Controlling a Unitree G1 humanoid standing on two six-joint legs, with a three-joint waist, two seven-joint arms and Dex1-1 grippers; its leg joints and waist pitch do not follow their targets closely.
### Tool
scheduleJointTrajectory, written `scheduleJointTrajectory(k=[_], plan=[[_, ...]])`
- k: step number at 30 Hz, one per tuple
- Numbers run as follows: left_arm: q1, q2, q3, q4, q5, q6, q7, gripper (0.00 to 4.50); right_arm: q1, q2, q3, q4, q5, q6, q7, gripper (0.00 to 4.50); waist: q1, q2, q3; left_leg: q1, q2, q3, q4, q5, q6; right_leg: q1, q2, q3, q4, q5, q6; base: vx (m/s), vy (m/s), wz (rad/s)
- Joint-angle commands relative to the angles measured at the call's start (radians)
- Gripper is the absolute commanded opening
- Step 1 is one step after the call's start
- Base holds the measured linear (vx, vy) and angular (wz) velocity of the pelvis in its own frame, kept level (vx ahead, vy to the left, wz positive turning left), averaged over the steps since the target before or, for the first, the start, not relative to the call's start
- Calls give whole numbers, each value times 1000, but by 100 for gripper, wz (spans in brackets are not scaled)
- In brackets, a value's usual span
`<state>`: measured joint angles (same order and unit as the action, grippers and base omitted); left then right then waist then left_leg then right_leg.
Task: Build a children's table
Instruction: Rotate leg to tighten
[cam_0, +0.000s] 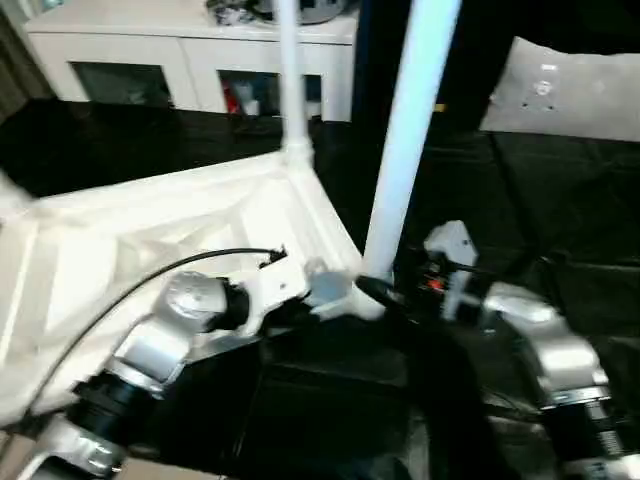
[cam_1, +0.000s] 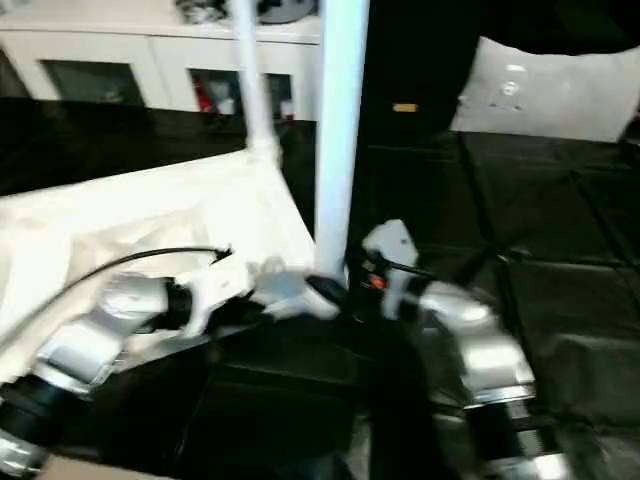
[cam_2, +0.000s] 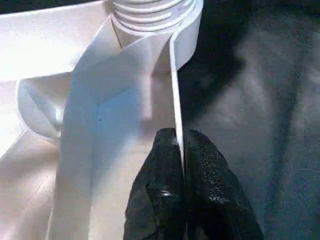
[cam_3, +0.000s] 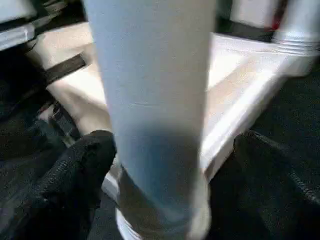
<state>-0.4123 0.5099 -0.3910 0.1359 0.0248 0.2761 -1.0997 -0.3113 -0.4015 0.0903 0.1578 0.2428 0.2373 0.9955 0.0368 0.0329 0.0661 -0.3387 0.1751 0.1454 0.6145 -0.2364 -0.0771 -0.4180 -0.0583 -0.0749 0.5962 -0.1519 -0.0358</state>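
The white tabletop (cam_0: 150, 240) lies upside down, ribbed underside up. One white leg (cam_0: 290, 80) stands in its far corner socket. A second, thicker-looking leg (cam_0: 405, 140) stands upright at the near right corner socket (cam_2: 150, 20). My left gripper (cam_2: 180, 137) is shut on the thin rim wall of the tabletop (cam_2: 176, 85) just beside that socket. My right gripper (cam_3: 165, 165) straddles the base of the near leg (cam_3: 155, 100); one finger (cam_3: 75, 175) touches it, while a small gap separates the leg from the other finger.
A white cabinet with glass doors (cam_0: 190, 60) runs along the back. A pale grey cushion (cam_0: 570, 90) lies at the back right. Black floor mats (cam_0: 560, 220) surround the tabletop. A black cable (cam_0: 150, 275) arcs over my left forearm.
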Motion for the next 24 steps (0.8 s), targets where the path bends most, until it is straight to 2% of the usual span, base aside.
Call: scheduleJointTrajectory(k=[1, 2, 5, 7, 8, 10, 12, 13, 14, 17, 20, 22, 23, 24], plan=[[-38, 20, -35, 5, 16, -80, -73, 0, -9, -26, 28, -16, 10, -15, 78, 442, 2, -6, -73, -10, 36, 2, -66, -70, 114, 67, -71, 49, -77, -335, -175, 0, 0, 0], [-49, 32, -45, 23, 15, -113, -103, 0, -14, -51, 45, -4, -1, -32, 113, 442, 8, -7, -74, -8, 37, 3, -66, -69, 109, 67, -71, 49, -76, -330, -179, 0, 0, 0], [-62, 39, -51, 41, 13, -141, -125, 0, -21, -70, 59, 8, -12, -51, 138, 442, 13, -7, -76, -13, 39, 2, -68, -49, 101, 71, -73, 50, -68, -297, -186, 0, 0, 0], [-68, 42, -53, 50, 12, -157, -134, 0, -22, -78, 65, 11, -14, -53, 151, 442, 15, -11, -73, -13, 37, 3, -68, -45, 101, 70, -72, 51, -67, -289, -188, 0, 0, 0], [-81, 48, -62, 70, 23, -182, -145, 0, -26, -89, 86, 19, -37, -71, 161, 442, 17, -13, -70, -14, 38, 3, -68, -46, 103, 68, -72, 51, -69, -293, -188, 0, 0, 0], [-90, 52, -69, 90, 33, -200, -152, 0, -27, -94, 106, 20, -25, -37, 198, 442, 17, -14, -71, -15, 36, 3, -68, -45, 103, 72, -72, 51, -68, -293, -184, 0, 0, 0], [-91, 55, -70, 96, 34, -209, -154, 0, -27, -89, 110, 22, -31, -47, 193, 442, 17, -15, -69, -17, 37, 3, -68, -49, 102, 73, -74, 50, -69, -309, -179, 0, 0, 0], [-89, 56, -69, 95, 32, -211, -155, 0, -27, -84, 107, 21, -25, -41, 191, 427, 17, -15, -69, -16, 37, 3, -68, -50, 100, 71, -74, 50, -71, -317, -177, 0, 0, 0], [-85, 58, -65, 91, 29, -213, -157, 0, -28, -72, 102, 20, -6, -28, 191, 408, 16, -21, -68, -16, 38, 3, -70, -55, 97, 70, -74, 50, -72, -335, -170, 0, 0, 0], [-80, 60, -62, 85, 25, -212, -160, 0, -26, -67, 101, 16, 12, -13, 199, 405, 16, -19, -68, -16, 39, 2, -70, -47, 95, 69, -74, 50, -71, -330, -168, 0, 0, 0], [-67, 68, -60, 78, 16, -220, -168, 0, -21, -70, 111, 8, 30, 1, 224, 366, 16, -16, -65, -16, 39, 2, -71, -57, 94, 68, -74, 50, -71, -328, -172, 0, 0, 0], [-62, 69, -60, 76, 14, -220, -169, 0, -20, -71, 112, 8, 37, 10, 233, 355, 15, -19, -65, -17, 39, 2, -71, -57, 95, 70, -74, 51, -72, -326, -173, 0, 0, 0], [-57, 71, -59, 73, 13, -220, -169, 0, -17, -73, 114, 6, 40, 14, 237, 330, 15, -18, -63, -16, 39, 2, -72, -62, 94, 68, -74, 50, -73, -337, -171, 0, 0, 0], [-53, 73, -59, 69, 13, -220, -169, 0, -14, -74, 114, 3, 41, 17, 239, 330, 15, -18, -63, -16, 39, 2, -72, -63, 93, 68, -74, 50, -74, -341, -170, 0, 0, 0]])
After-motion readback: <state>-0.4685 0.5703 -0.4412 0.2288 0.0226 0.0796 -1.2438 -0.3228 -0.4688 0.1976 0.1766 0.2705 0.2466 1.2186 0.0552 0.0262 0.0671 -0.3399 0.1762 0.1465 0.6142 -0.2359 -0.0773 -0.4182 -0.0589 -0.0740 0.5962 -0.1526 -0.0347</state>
